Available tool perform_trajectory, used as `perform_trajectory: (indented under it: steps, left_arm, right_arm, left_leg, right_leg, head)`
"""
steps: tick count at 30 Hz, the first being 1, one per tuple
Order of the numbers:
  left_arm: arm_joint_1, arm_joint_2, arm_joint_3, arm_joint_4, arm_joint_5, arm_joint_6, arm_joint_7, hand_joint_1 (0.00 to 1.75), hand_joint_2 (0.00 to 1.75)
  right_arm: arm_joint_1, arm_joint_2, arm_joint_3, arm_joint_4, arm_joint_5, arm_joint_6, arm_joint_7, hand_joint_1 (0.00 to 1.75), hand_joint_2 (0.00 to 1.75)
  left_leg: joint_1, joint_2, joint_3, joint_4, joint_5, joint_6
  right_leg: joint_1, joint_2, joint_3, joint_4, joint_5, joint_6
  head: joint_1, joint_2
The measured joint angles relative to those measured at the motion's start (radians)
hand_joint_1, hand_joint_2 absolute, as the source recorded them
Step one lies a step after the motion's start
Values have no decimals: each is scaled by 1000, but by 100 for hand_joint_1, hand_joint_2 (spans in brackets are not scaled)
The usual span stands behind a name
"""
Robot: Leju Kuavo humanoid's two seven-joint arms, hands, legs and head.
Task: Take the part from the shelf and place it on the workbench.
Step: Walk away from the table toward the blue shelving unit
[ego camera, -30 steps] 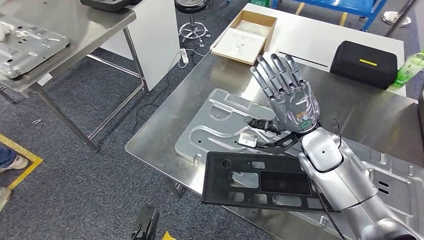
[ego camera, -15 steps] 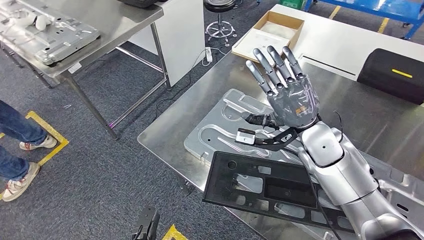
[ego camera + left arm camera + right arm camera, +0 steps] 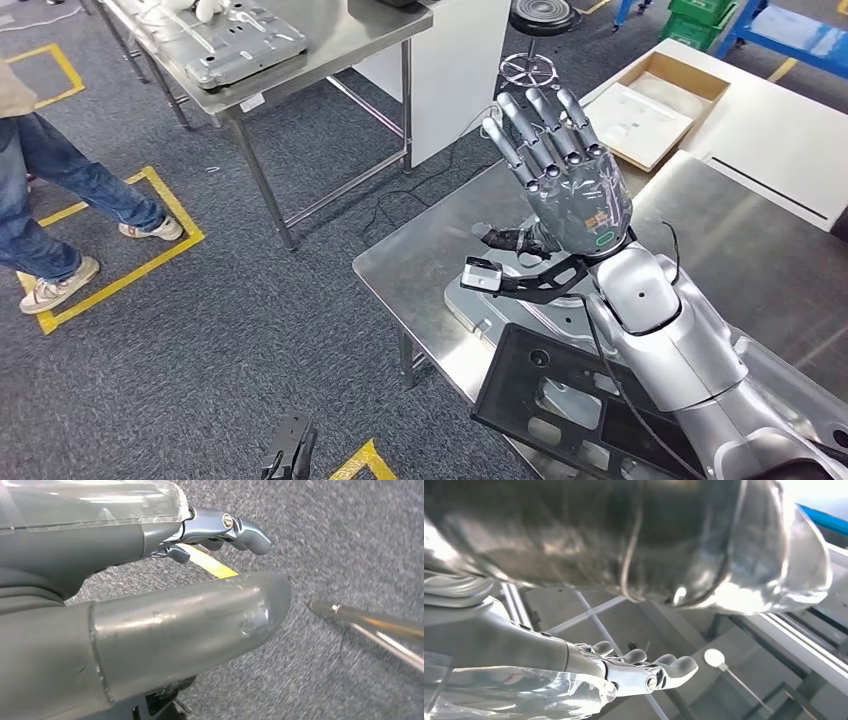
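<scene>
Black part (image 3: 570, 405) overhangs workbench (image 3: 420, 262) edge, right hand (image 3: 560, 165) spread above.

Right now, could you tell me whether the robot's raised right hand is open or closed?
Open: in the head view the silver right hand is raised above the steel workbench, fingers straight and apart, holding nothing.

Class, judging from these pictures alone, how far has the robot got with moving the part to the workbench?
Done: the black part lies flat on the steel workbench. In hand: nothing; the right hand is raised with fingers spread. Left: no placing step remains visible.
</scene>
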Motion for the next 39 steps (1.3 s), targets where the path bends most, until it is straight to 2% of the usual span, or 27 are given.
perform_trajectory:
  steps: [2,3,5,7,9,10,11,12,13,14,16,18,20,21,23,25,26,27,28,29,31,32,33,35,36,37,39]
  left_arm:
    - [-1,0,0,0,0,0,0,0,0]
    - [-1,0,0,0,0,0,0,0,0]
    - [1,0,0,0,0,0,0,0,0]
    - [2,2,0,0,0,0,-1,0,0]
    - [-1,2,-1,0,0,0,-1,0,0]
    - [-2,2,-1,0,0,0,-1,0,0]
    - [-2,2,-1,0,0,0,-1,0,0]
    - [-1,2,-1,0,0,0,-1,0,0]
    - [0,2,-1,0,0,0,-1,0,0]
    - [0,2,-1,0,0,0,-2,0,0]
    - [-2,2,-1,0,0,0,-2,0,0]
    - [-3,2,-1,0,0,0,-2,0,0]
    - [-1,3,-1,0,0,0,-2,0,0]
    - [0,3,-2,0,0,0,-3,0,0]
    - [-2,3,-2,0,1,0,-3,0,0]
    - [-5,2,-2,0,1,0,-3,0,0]
    - [-6,2,-2,0,1,0,-3,0,0]
    - [-5,2,-2,0,0,0,-3,0,0]
    - [-4,2,-2,0,0,0,-3,0,0]
    - [-3,2,-3,0,0,0,-3,0,0]
    - [-4,1,-5,0,0,0,-3,0,0]
    - [-5,0,-6,0,0,-1,-3,0,0]
    - [-5,0,-6,0,0,-1,-3,0,0]
    - [-3,0,-7,0,0,-1,-3,0,0]
    - [-1,0,-7,0,1,-1,-4,0,0]
    - [0,0,-7,0,1,-1,-5,0,0]
    - [-1,1,-7,0,1,-1,-6,0,0]
  right_arm:
    - [0,0,0,0,0,0,-1,0,0]
    - [-1,0,0,-1,0,0,-1,0,0]
    - [-3,2,0,-1,0,0,-3,0,0]
    - [-8,5,0,-2,0,0,-5,0,0]
    - [-10,6,0,-3,0,0,-7,0,0]
    - [-10,6,0,-4,0,0,-8,0,0]
    - [-10,7,0,-4,0,0,-9,0,0]
    - [-10,7,0,-4,0,0,-9,0,0]
    - [-10,7,0,-4,0,0,-9,0,0]
    - [-11,7,0,-5,0,0,-9,0,0]
    - [-13,8,0,-6,0,0,-10,0,0]
    - [-15,9,0,-7,0,0,-10,0,0]
    - [-15,12,0,-7,0,0,-11,0,0]
    - [-16,14,0,-8,0,0,-11,0,0]
    - [-18,15,0,-10,0,0,-11,0,0]
    - [-17,15,0,-9,0,0,-11,0,0]
    - [-16,15,0,-8,0,0,-11,0,0]
    - [-15,15,0,-7,0,0,-12,0,0]
    - [-15,15,0,-6,0,0,-12,0,0]
    - [-16,15,0,-6,0,0,-13,0,0]
    - [-18,15,0,-6,0,0,-16,0,0]
    - [-19,15,0,-6,0,0,-17,0,0]
    - [-20,15,0,-6,0,0,-19,0,0]
    - [-22,17,0,-6,0,0,-21,0,0]
    - [-24,19,0,-6,0,0,-22,0,0]
    - [-26,21,0,-6,0,0,-23,0,0]
    - [-28,23,0,-6,0,0,-24,0,0]
  left_leg:
    - [0,-22,-7,6,-2,-10]
    - [1,-33,-11,6,-1,-16]
    - [4,-44,-17,6,1,-28]
    - [1,-8,-36,46,-25,-37]
    - [2,50,-92,167,-87,-44]
    - [4,64,-126,237,-116,-47]
    - [6,71,-151,286,-130,-49]
    - [8,75,-157,298,-125,-51]
    - [9,79,-140,266,-100,-50]
    - [9,88,-105,200,-65,-48]
    - [2,125,-33,61,-15,-40]
    - [-7,141,-9,9,-8,-30]
    - [-7,119,-9,3,-5,-19]
    - [-6,107,-6,-2,-2,-13]
    - [-2,86,2,-13,3,-2]
    - [-1,64,3,-15,5,3]
    - [-2,51,2,-14,5,5]
    - [-3,38,2,-13,4,6]
    - [-3,24,3,-10,4,5]
    - [-3,11,3,-7,2,5]
    - [-2,-14,0,-1,-1,1]
    - [-2,-24,-3,1,-1,-3]
    - [0,-35,-8,2,0,-7]
    - [2,-55,-13,-1,3,-19]
    - [1,-45,-16,3,0,-25]
    - [-1,-22,-24,22,-12,-31]
    - [-1,43,-70,121,-65,-41]
  right_leg:
    - [-2,32,35,-85,27,-4]
    - [-1,35,38,-95,23,-8]
    - [-2,14,41,-102,25,-18]
    - [-6,-10,48,-110,28,-31]
    - [-3,-35,51,-112,27,-40]
    - [-2,-48,52,-112,25,-42]
    - [0,-61,54,-112,24,-43]
    - [0,-74,55,-111,22,-43]
    - [0,-87,58,-111,19,-41]
    - [0,-100,63,-111,16,-39]
    - [4,-121,72,-110,8,-31]
    - [10,-141,76,-111,2,-22]
    - [12,-161,82,-116,-1,-12]
    - [10,-156,84,-111,-9,-6]
    - [5,-113,63,-52,-49,1]
    - [4,-59,-3,78,-107,1]
    - [5,-46,-35,134,-122,1]
    - [5,-39,-53,157,-116,0]
    - [5,-35,-53,140,-90,-1]
    - [6,-26,-36,89,-49,-4]
    - [3,16,12,-37,17,-13]
    - [3,33,28,-79,31,-16]
    - [3,42,36,-100,32,-18]
    - [3,25,43,-110,31,-24]
    - [1,13,47,-116,33,-29]
    - [0,0,53,-122,35,-35]
    - [1,-28,62,-128,35,-45]
  head:
    - [0,0]
    - [0,0]
    - [0,0]
    - [-2,0]
    - [-4,0]
    - [-5,0]
    - [-5,0]
    - [-5,0]
    - [-5,0]
    - [-5,0]
    - [-5,0]
    - [-4,0]
    - [-4,0]
    - [-4,0]
    - [-3,0]
    - [-3,0]
    - [-3,0]
    - [-3,0]
    - [-3,0]
    - [-3,0]
    - [-3,0]
    - [-3,0]
    - [-3,0]
    - [-3,0]
    - [-3,0]
    - [-4,0]
    - [-6,0]
